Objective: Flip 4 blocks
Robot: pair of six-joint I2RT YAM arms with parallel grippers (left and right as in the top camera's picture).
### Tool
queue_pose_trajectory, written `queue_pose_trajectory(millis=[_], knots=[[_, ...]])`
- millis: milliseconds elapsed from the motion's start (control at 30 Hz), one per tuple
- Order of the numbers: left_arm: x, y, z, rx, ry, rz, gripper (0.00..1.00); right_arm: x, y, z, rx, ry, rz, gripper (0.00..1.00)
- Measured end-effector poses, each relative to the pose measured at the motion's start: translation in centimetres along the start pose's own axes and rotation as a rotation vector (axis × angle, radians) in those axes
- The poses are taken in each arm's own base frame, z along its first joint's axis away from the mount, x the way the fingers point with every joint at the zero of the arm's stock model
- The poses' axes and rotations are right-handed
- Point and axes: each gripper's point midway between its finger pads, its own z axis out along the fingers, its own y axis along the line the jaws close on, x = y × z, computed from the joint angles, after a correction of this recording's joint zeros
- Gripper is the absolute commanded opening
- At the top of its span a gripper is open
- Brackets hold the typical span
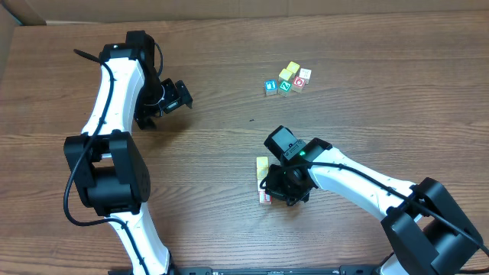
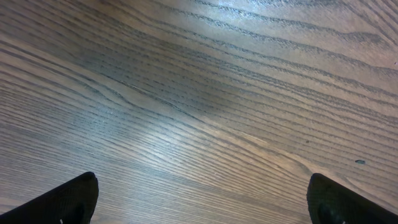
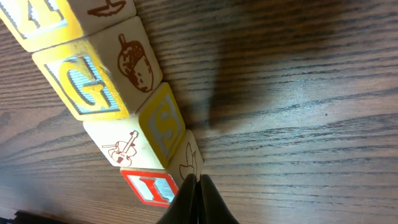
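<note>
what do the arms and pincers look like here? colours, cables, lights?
The left arm and right arm: white link shells between bulky black joint housings, a black cable along each. The left pincer is black with blunt rounded fingers; the right pincer is black, tapering to thin tips. A green light glows on the right wrist.

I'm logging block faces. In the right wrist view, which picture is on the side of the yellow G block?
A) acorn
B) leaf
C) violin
A: the G block has an acorn drawn on its cream side face, right next to the letter.
</note>
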Motion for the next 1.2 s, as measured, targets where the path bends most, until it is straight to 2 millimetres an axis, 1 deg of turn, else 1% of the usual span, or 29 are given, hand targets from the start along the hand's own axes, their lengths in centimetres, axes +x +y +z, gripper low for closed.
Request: queue_pose_trajectory(millis=[733, 833, 933, 1000, 1033, 1100, 1167, 1200], knots=[[0.0, 0.0, 0.0, 0.000, 0.000, 0.000, 1.00, 0.0, 0.6, 0.0, -0.026, 0.006, -0.006, 0.04], [0.0, 0.0, 0.0, 0.000, 0.000, 0.000, 1.00, -0.1, -0.1, 0.0, 0.006, -0.005, 0.000, 0.04], [0.0, 0.0, 0.0, 0.000, 0.000, 0.000, 1.00, -0.1, -1.5, -0.1, 0.070, -0.016, 0.008, 0.04], [0.0, 0.0, 0.0, 0.000, 0.000, 0.000, 1.00, -0.1, -2.3, -0.5, 0.115, -0.021, -0.006, 0.04], [0.0, 0.0, 0.0, 0.000, 0.000, 0.000, 1.00, -0.3, -2.4, -0.9, 0.130, -0.028, -0.022, 0.04], [0.0, 0.0, 0.0, 0.000, 0.000, 0.000, 1.00, -1.1, -1.5, -1.8, 0.126, -0.060, -0.062, 0.04], [0.0, 0.0, 0.0, 0.000, 0.000, 0.000, 1.00, -2.4, 0.3, -3.1, 0.096, -0.112, -0.117, 0.04], [0.0, 0.0, 0.0, 0.000, 0.000, 0.000, 1.00, -2.8, 0.8, -3.5, 0.087, -0.131, -0.135, 0.10]])
